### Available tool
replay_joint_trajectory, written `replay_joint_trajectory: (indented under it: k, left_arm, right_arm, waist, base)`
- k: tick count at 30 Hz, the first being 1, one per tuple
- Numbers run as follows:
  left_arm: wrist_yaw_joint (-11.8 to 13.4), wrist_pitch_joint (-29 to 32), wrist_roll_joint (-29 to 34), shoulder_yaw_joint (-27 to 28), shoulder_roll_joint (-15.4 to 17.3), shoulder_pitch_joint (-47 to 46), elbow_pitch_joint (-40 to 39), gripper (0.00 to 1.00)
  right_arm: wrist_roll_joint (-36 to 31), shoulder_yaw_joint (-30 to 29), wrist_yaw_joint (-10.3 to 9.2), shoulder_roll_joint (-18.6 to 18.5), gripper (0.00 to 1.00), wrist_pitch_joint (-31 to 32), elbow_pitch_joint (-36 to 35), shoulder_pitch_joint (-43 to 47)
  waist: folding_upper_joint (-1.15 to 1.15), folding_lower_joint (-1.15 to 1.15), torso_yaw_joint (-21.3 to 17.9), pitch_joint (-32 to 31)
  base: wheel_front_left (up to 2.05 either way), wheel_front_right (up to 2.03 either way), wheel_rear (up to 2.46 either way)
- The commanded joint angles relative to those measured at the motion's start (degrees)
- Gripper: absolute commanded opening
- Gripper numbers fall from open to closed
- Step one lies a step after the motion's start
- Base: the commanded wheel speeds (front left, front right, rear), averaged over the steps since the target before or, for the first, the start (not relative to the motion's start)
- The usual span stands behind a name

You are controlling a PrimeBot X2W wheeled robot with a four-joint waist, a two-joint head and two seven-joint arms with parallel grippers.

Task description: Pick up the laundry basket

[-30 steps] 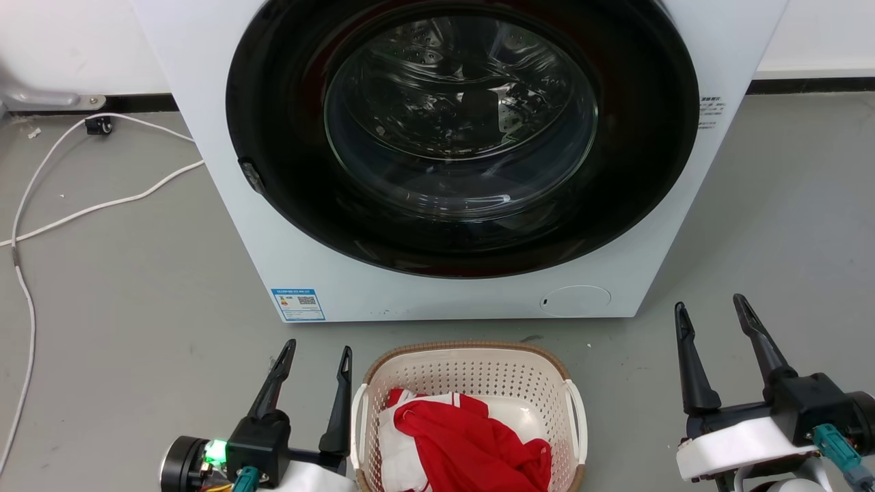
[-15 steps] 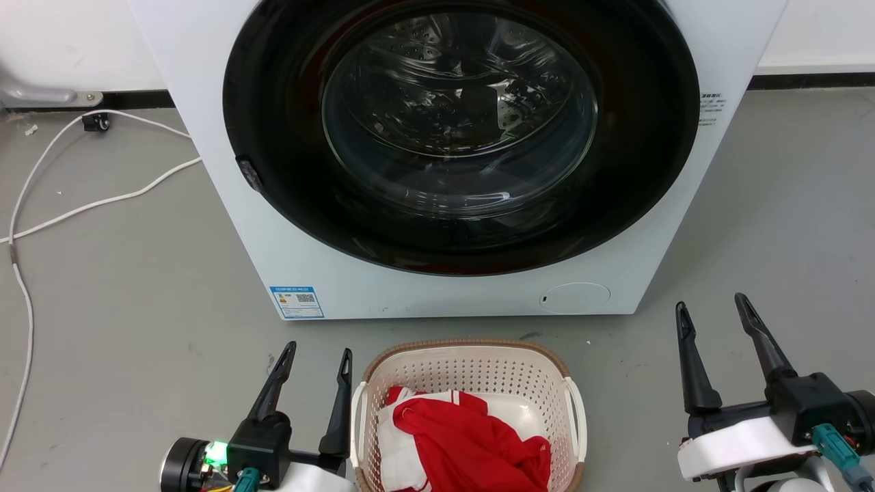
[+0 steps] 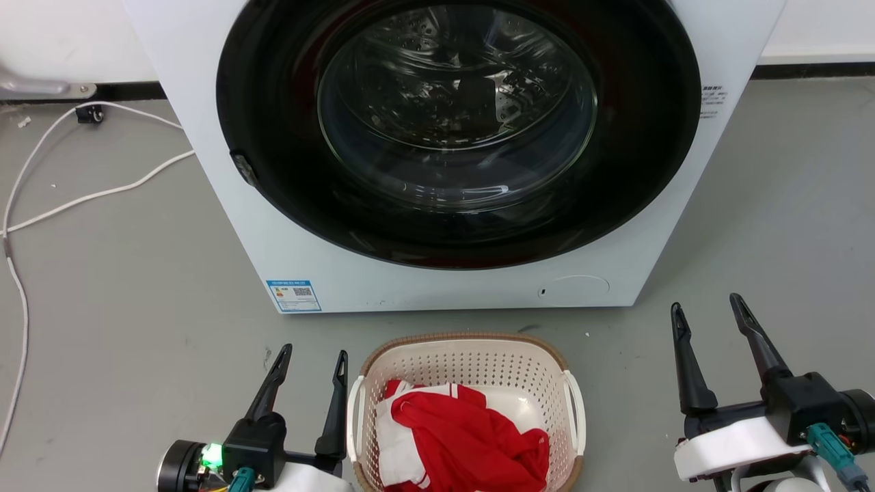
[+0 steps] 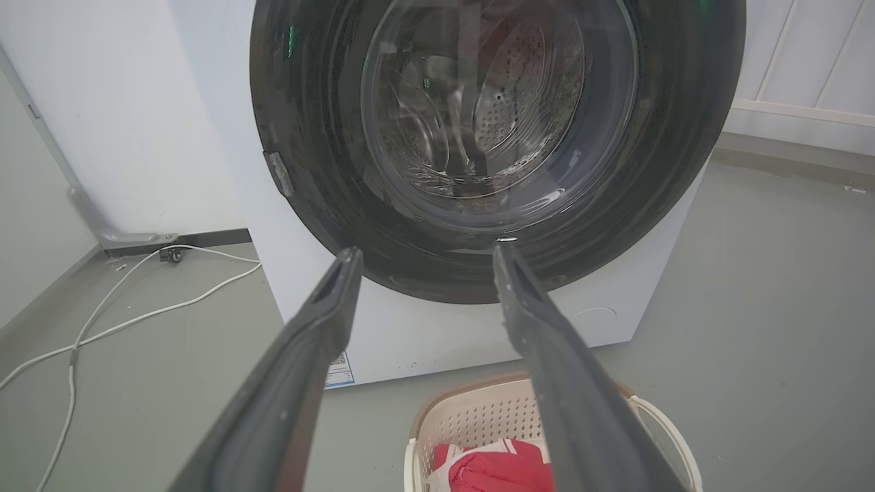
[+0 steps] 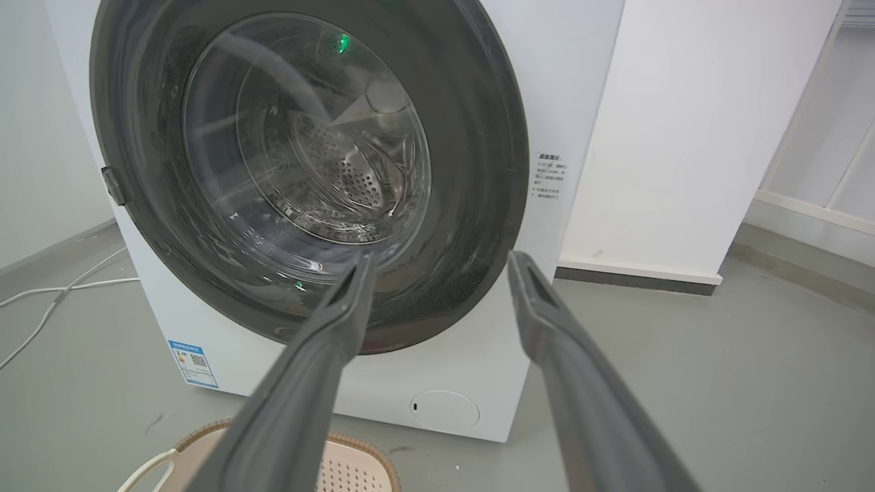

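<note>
White cable (image 3: 41, 205) snakes across the grey floor (image 3: 123, 321) on the far left. Next up is my left gripper (image 3: 314, 351), held high with its fingers spread and nothing between them. Its inner finger looks just beside the left handle (image 3: 353, 424) of the laundry basket (image 3: 465, 337), though it's actually well above it. The basket sits on the floor right in front of the washing machine (image 3: 273, 260), between my two grippers, with a red and white garment (image 3: 465, 437) bunched up inside. The machine's round door (image 3: 454, 102) is closed above it. Over on the right, my right gripper (image 3: 707, 303) is also spread wide and empty, well apart from the basket's right handle (image 3: 577, 417).
</note>
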Motion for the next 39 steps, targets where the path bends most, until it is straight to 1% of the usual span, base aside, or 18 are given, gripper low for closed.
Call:
replay_joint_trajectory:
  k: [1, 6, 9, 16, 17, 22, 27, 31, 32, 35, 39]
  left_arm:
    - [-0.13, -0.16, 0.13, 0.33, -0.08, 0.2, 0.12, 1.0]
    - [-0.68, -0.16, 0.22, 0.88, -0.13, -1.68, 0.92, 1.0]
    - [-0.96, -0.16, -0.31, 1.63, -0.16, -3.06, 2.84, 1.0]
    - [-2.49, -0.15, -0.88, 3.02, 0.48, -9.36, 8.99, 1.0]
    - [-2.49, -0.15, -0.88, 3.02, 0.48, -9.36, 8.99, 1.0]
    - [-4.14, -0.17, -1.78, 3.59, 2.25, -16.96, 15.93, 1.0]
    - [-5.43, -0.17, -2.52, 2.34, 4.43, -25.44, 24.54, 1.0]
    - [-5.87, -0.16, -2.55, -0.45, 6.16, -32.13, 31.4, 1.0]
    - [-5.99, -0.16, -3.63, -3.43, 7.01, -36.2, 37.01, 1.0]
    - [-6.01, 0.76, -6.29, -8.03, 7.57, -40.59, 42.58, 1.0]
    - [-6.03, 2.54, -11.49, -14.56, 8.46, -45.66, 48.16, 1.0]
  right_arm:
    - [-0.18, 0.09, -0.04, -0.11, 1.0, -0.17, 0.02, -0.63]
    - [-0.34, -0.18, -0.04, -0.11, 1.0, -0.17, 0.61, -1.73]
    - [0.87, -0.76, -0.04, -0.11, 1.0, -0.16, 2.1, -2.66]
    - [-0.24, -0.91, -0.04, -0.08, 1.0, 1.03, 5.46, -7.33]
    - [-0.24, -0.91, -0.04, -0.08, 1.0, 1.03, 5.46, -7.33]
    - [1.15, -0.29, -0.04, -0.08, 1.0, 3.9, 9.2, -13.17]
    - [-0.08, 0.17, -0.04, -0.08, 1.0, 7.21, 13.78, -19.19]
    - [-0.83, -0.11, -0.04, -0.09, 1.0, 10.24, 18.82, -23.73]
    - [-1.31, -0.07, -0.04, -0.08, 1.0, 12.93, 23.6, -27.01]
    - [-0.38, 0.21, -0.04, -0.13, 1.0, 15.34, 28.33, -30.39]
    - [0.46, 1.27, -0.04, -0.08, 1.0, 18.63, 34.41, -34.64]
  waist:
    - [0.0, 0.0, -0.09, 0.84]
    - [0.0, 0.0, -0.15, 4.63]
    - [0.0, 0.0, -0.13, 7.71]
    - [0.0, 0.0, 0.36, 16.84]
    - [0.0, 0.0, 0.36, 16.84]
    - [0.0, 0.0, 0.54, 23.88]
    - [0.0, 0.0, 1.0, 29.38]
    - [0.0, 0.0, 1.09, 32.69]
    - [0.0, 0.0, 1.23, 34.86]
    - [0.0, 0.0, 1.52, 36.9]
    - [0.0, 0.0, 1.9, 39.8]
  base:
    - [0.0, 0.0, 0.0]
    - [0.0, 0.0, 0.0]
    - [0.0, 0.0, 0.0]
    - [0.0, 0.0, 0.0]
    - [0.0, 0.0, 0.0]
    - [0.0, 0.0, 0.0]
    - [0.0, 0.0, 0.0]
    - [0.0, 0.0, 0.0]
    - [0.0, 0.0, 0.0]
    - [0.0, 0.0, 0.0]
    - [0.0, 0.0, 0.0]
